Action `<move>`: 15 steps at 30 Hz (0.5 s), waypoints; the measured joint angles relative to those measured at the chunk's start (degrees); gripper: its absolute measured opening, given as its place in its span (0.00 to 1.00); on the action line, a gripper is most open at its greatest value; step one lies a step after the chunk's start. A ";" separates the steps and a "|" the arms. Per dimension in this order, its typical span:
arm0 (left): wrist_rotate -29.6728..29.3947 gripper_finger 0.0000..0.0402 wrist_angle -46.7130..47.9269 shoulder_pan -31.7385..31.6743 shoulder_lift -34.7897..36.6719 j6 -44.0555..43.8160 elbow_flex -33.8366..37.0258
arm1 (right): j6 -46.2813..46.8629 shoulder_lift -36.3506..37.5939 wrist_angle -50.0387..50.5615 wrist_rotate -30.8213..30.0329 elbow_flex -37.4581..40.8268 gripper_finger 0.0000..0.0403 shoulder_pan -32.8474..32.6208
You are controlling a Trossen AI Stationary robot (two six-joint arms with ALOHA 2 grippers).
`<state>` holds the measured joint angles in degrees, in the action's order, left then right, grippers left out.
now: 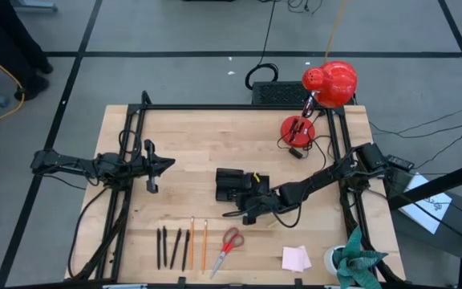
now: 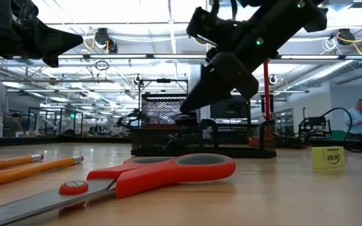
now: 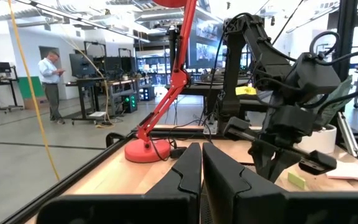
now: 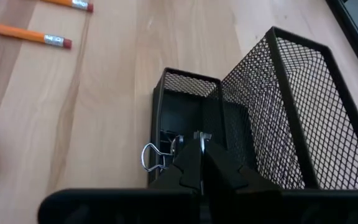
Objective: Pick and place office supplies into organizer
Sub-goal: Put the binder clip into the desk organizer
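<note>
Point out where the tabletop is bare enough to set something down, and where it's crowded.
Bare wood lies between the left gripper and the organizer, and behind the organizer toward the red lamp base. Crowded: the front edge, with pens, pencils, scissors and pink pad.

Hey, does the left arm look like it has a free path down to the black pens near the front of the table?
Probably yes. The left gripper hovers over bare table, fingers shut, and nothing lies between it and the black pens. The right gripper is busy at the mesh organizer, off to the side.
</note>
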<state>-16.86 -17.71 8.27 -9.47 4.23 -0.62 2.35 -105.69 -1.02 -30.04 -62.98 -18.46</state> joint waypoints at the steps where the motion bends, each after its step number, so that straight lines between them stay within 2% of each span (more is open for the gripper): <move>1: 0.00 0.06 0.02 0.02 0.00 0.00 0.00 | 0.00 0.00 -0.07 0.00 0.00 0.00 0.00; 15: -0.12 0.06 0.09 0.00 -0.01 0.00 0.02 | 2.58 -2.78 -0.18 -1.58 -0.02 0.00 0.96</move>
<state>-16.98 -17.63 8.28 -9.48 4.23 -0.60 4.93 -108.47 -1.19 -31.63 -63.00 -17.50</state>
